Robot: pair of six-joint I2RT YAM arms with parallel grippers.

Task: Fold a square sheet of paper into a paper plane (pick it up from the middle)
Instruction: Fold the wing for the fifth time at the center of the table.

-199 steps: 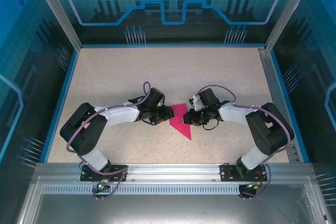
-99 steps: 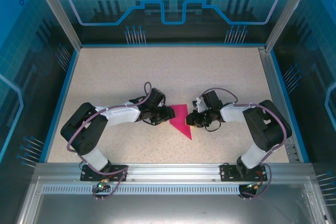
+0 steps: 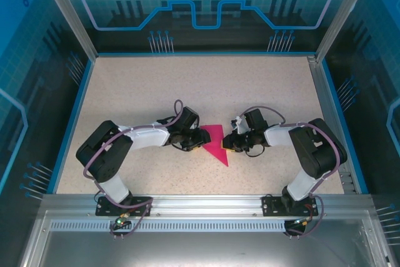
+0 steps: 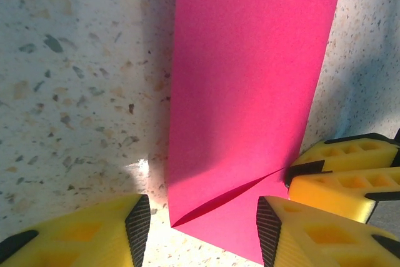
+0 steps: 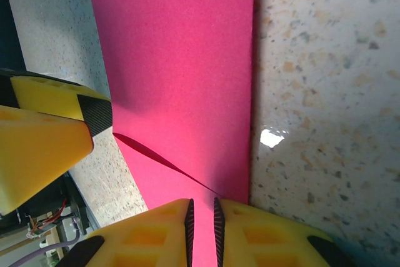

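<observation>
The pink paper (image 3: pixel 216 144) lies folded on the speckled table, its point toward the near edge. In the left wrist view the paper (image 4: pixel 244 79) shows an upper layer lifted slightly along a slanting edge. My left gripper (image 3: pixel 200 137) stands open at the paper's left side; its jaws (image 4: pixel 201 231) straddle the near corner without touching it. My right gripper (image 3: pixel 227 143) is at the paper's right side. Its jaws (image 5: pixel 203 229) are almost together, with a small gap still between them where the lifted layer's edge runs in. The right gripper's fingers (image 4: pixel 340 176) also appear in the left wrist view.
The speckled table (image 3: pixel 187 85) is bounded by blue rims on the left, right and far sides. A metal rail (image 3: pixel 206 207) carrying both arm bases runs along the near edge. One left finger (image 5: pixel 44 132) stands close to the right gripper.
The left gripper has slid a little to the right at the paper's left edge. The right gripper has dropped slightly toward the near side and closer to the paper.
</observation>
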